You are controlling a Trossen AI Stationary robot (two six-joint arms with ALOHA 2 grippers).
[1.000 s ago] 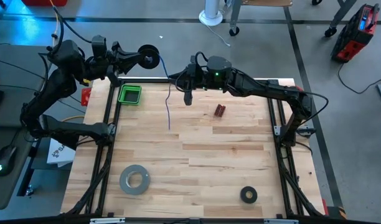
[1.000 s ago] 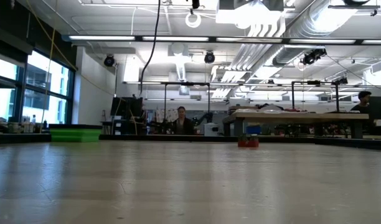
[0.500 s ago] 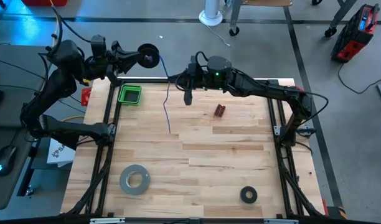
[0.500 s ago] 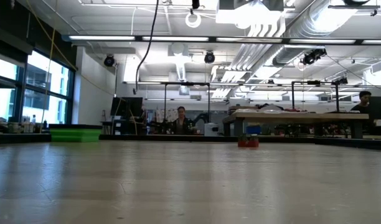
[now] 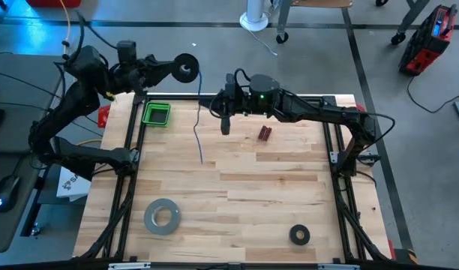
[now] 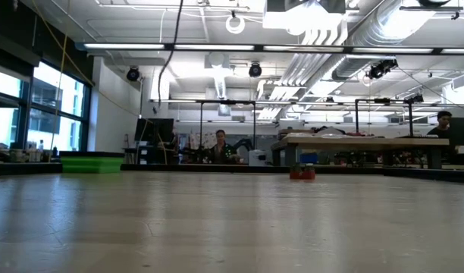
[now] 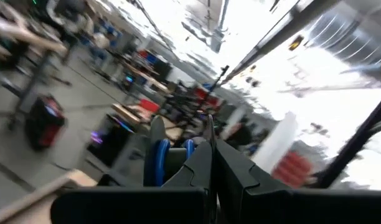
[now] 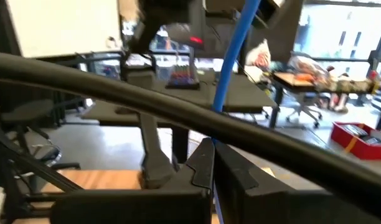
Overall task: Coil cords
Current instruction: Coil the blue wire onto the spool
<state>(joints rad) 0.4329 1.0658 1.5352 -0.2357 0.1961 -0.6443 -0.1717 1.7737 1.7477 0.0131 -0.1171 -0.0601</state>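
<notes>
The blue cord (image 5: 199, 127) hangs from the small black spool (image 5: 186, 68) down over the desk's (image 5: 274, 195) far edge, its loose end dangling in the air above the wood. The right gripper (image 5: 225, 124) has just pinched shut on the cord partway along. The left gripper (image 5: 174, 69), clamped shut on the spool, has lifted and swung slightly. With both spool and cord now controlled, winding can likely proceed.
</notes>
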